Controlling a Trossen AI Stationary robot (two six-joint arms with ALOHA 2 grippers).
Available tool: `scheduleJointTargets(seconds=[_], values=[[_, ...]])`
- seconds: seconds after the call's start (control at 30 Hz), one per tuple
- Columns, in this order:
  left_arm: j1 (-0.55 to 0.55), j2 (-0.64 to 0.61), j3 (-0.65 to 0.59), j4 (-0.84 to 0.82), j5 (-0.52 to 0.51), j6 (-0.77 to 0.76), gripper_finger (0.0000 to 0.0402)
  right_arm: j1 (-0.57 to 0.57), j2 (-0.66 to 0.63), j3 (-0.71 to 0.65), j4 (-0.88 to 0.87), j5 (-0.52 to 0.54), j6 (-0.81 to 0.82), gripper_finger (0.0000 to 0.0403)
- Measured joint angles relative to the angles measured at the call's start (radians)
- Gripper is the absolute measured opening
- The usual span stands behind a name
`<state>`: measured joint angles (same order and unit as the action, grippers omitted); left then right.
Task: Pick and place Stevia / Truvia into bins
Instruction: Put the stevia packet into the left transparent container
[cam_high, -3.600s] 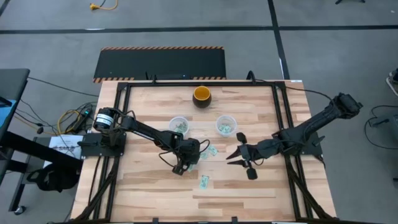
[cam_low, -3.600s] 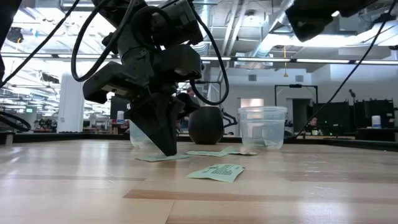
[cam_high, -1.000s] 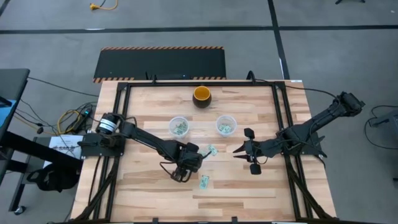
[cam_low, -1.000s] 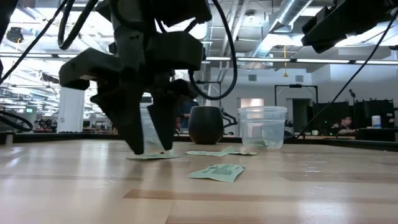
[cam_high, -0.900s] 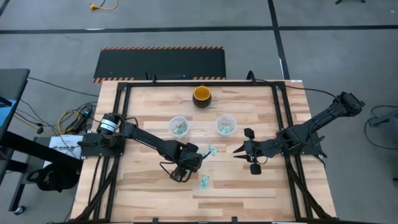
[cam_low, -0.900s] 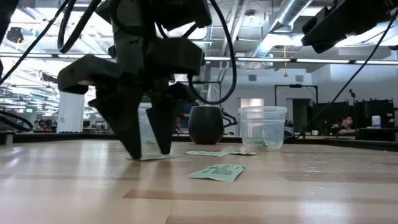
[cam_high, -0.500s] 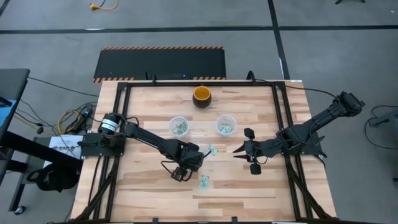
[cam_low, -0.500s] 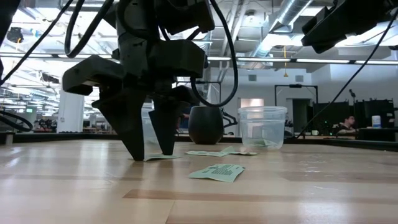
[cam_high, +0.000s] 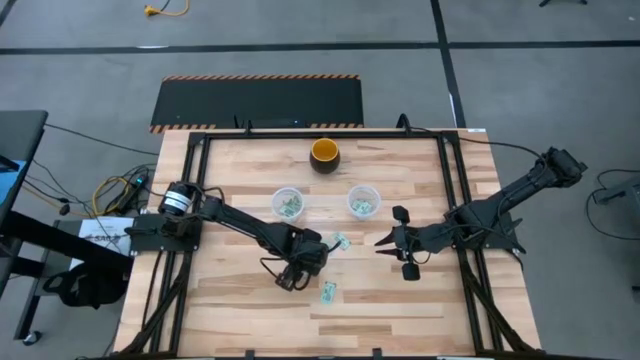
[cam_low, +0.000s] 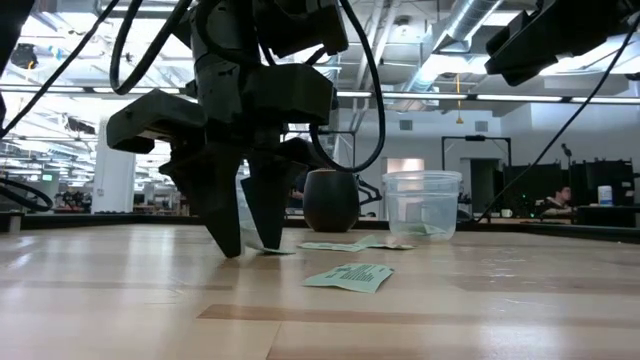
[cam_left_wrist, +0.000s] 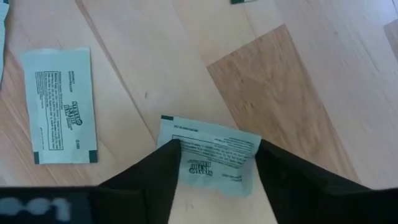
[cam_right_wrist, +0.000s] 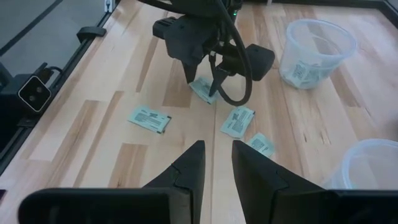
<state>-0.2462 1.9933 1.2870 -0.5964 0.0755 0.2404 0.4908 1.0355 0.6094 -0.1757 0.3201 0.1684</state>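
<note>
Light green sachets lie flat on the wooden table. One sachet (cam_left_wrist: 214, 140) lies between the fingers of my left gripper (cam_low: 253, 250), which points down with its fingertips on the table, open, left of the table's middle (cam_high: 294, 270). Other sachets lie loose nearby (cam_high: 327, 291) (cam_high: 340, 241) (cam_left_wrist: 59, 106). Two clear cups (cam_high: 288, 203) (cam_high: 363, 201) stand farther back with sachets inside. My right gripper (cam_high: 385, 242) hovers right of the middle, open by a narrow gap (cam_right_wrist: 214, 163), holding nothing. My left gripper comes from above, pointing down, its two fingers (cam_left_wrist: 163, 163) standing over the opposite ends of the sachet (cam_left_wrist: 249, 149). Each finger covers an edge of the paper. The sachet lies flat on the table; whether it is pinched I cannot tell.
A dark bowl with an orange inside (cam_high: 324, 153) stands at the far middle. A black frame (cam_high: 446, 190) runs along the table's sides. Bare wood lies toward the near edge.
My left gripper has shifted a little with its fingertips staying down at the table. The sachet's end that showed outside the left finger is now covered. My right arm has moved a little.
</note>
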Motion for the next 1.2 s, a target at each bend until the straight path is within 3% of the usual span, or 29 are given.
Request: scheduleJointTargets(seconds=[0.3, 0.57, 0.83, 1.2], values=[[0.000, 0.002, 0.020, -0.052, 0.009, -0.001, 0.0119, 0.000, 0.000, 0.000, 0.000, -0.001, 0.000, 0.0075], [0.000, 0.002, 0.022, -0.055, 0.009, -0.001, 0.0062, 0.000, 0.000, 0.000, -0.001, -0.001, 0.000, 0.0075], [-0.006, 0.005, 0.081, -0.163, -0.005, 0.003, 0.0011, 0.000, 0.000, 0.000, -0.003, -0.003, 0.014, 0.0075], [-0.029, 0.005, 0.189, -0.349, -0.123, 0.025, 0.0002, 0.000, 0.000, 0.000, -0.005, -0.004, 0.016, 0.0075]])
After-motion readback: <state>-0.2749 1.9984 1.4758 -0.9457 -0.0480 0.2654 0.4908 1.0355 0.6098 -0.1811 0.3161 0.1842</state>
